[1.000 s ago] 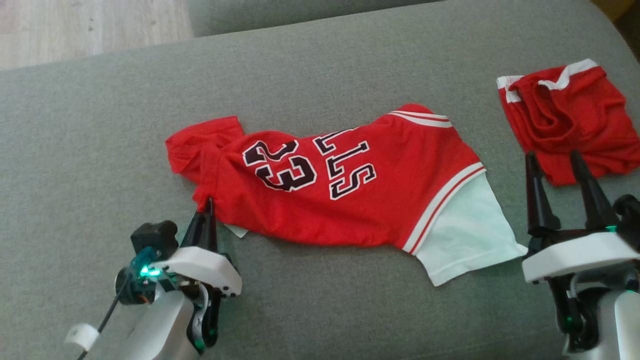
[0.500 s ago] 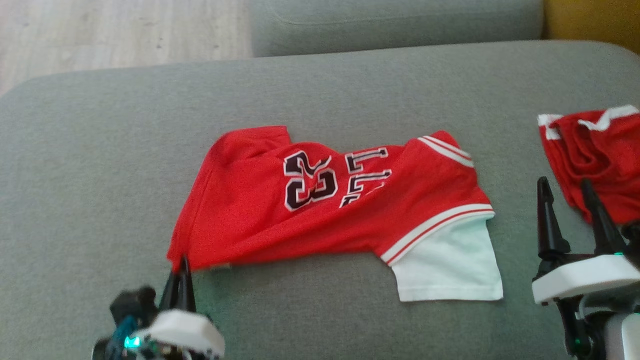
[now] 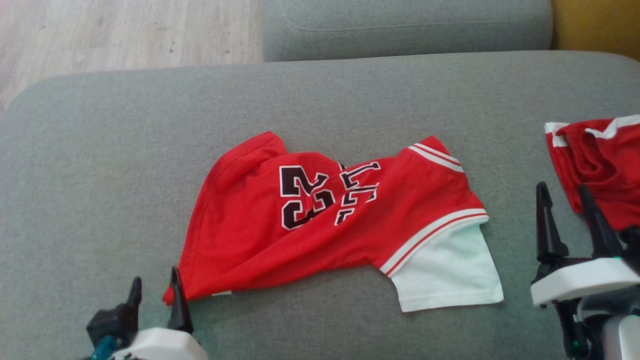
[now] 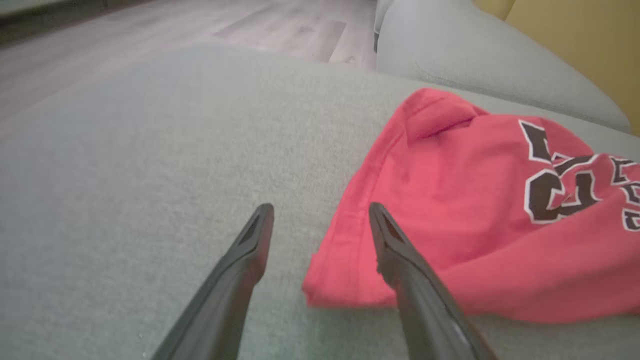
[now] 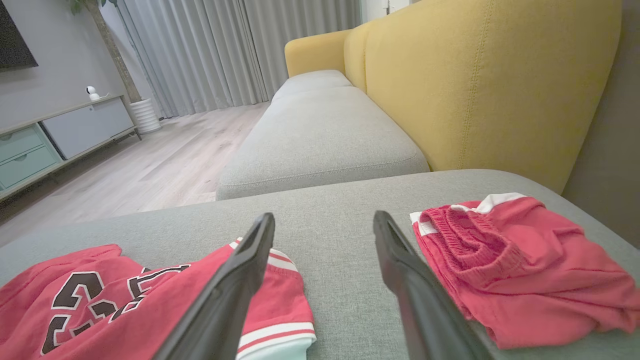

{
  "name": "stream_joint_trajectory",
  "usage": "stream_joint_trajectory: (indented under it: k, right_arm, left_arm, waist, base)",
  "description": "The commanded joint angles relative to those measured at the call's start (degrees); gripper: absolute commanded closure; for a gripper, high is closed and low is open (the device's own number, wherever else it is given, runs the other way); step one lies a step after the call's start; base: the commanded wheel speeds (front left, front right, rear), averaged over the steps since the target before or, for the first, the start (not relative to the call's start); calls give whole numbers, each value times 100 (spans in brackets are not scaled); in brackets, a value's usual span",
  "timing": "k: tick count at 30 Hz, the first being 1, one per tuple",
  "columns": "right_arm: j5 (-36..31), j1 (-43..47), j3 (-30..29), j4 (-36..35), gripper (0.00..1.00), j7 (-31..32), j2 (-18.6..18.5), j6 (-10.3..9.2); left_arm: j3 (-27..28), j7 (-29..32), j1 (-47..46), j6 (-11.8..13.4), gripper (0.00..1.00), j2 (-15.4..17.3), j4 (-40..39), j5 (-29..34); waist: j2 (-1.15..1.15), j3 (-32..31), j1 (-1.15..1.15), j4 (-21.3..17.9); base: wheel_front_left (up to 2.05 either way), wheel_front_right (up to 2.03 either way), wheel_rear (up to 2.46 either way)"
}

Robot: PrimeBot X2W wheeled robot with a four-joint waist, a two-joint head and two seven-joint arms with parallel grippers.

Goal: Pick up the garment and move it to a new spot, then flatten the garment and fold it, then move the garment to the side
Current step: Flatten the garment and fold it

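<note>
The garment (image 3: 325, 220) is a red jersey with black-and-white lettering and a white sleeve, lying rumpled on the grey sofa cushion (image 3: 100, 150). My left gripper (image 3: 154, 280) stands open at the jersey's near left corner, and that corner lies loose against its right finger. In the left wrist view the left gripper (image 4: 320, 210) has the red hem (image 4: 330, 285) between and under its spread fingers. My right gripper (image 3: 561, 189) is open and empty, to the right of the white sleeve. In the right wrist view the right gripper (image 5: 324, 216) hovers over bare cushion between the jersey (image 5: 100, 300) and the shorts.
Folded red shorts (image 3: 600, 165) with white trim lie at the cushion's right edge, just beyond my right gripper. A second grey cushion (image 3: 400, 25) sits behind, a yellow backrest (image 5: 475, 90) to the right, and wooden floor (image 3: 100, 30) past the left edge.
My left gripper has opened and let go of the jersey's corner, after drawing it nearer and creasing the lettering. The head camera has shifted. The right gripper stays open.
</note>
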Motion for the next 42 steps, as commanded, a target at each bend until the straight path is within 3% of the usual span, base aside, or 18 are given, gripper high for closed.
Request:
stream_joint_trajectory:
  k: [1, 7, 12, 17, 25, 26, 27, 28, 42]
  right_arm:
    - [10, -137, 99, -206, 0, -55, -51, 42]
    - [-40, -173, 106, -354, 0, -11, -51, 42]
    - [-106, -321, 189, -491, 0, 75, -51, 42]
    - [-168, -504, 280, -604, 0, 145, -51, 42]
    - [-189, -639, 289, -680, 0, 158, -51, 42]
    - [-191, -650, 284, -681, 0, 150, -51, 42]
    - [-191, -661, 278, -681, 0, 143, -51, 42]
    - [-191, -674, 273, -681, 0, 137, -51, 42]
    - [-129, -1030, 276, -522, 0, -22, -51, 42]
  left_arm:
    - [225, -73, -246, 43, 0, 136, -224, 87]
    - [-101, 244, -932, -217, 0, 201, -205, 276]
    - [-379, 705, -1885, -528, 0, 174, 446, 392]
    - [-388, 917, -2689, -675, 0, 238, 1278, 469]
    - [-521, 1202, -3242, -999, 0, 281, 2002, 456]
    - [-544, 1217, -3293, -1052, 3, 277, 2061, 452]
    - [-541, 1202, -3341, -1097, 59, 258, 2098, 426]
    - [-531, 1172, -3394, -1130, 100, 237, 2122, 403]
    - [-214, 742, -4745, -1483, 100, 470, 2594, 341]
  waist:
    - [0, 8, 1, -19]
    - [0, 189, 1, -119]
    - [0, 480, 1, -246]
    - [0, 797, 1, -398]
    - [0, 1105, 1, -465]
    - [0, 1130, 1, -464]
    - [0, 1157, 1, -463]
    - [0, 1185, 1, -460]
    - [0, 1551, 1, -578]
  base:
    - [0, 0, 0]
    - [0, 0, 0]
    - [0, 0, 0]
    - [0, 0, 0]
    - [0, 0, 0]
    - [0, 0, 0]
    - [0, 0, 0]
    - [0, 0, 0]
    - [0, 0, 0]
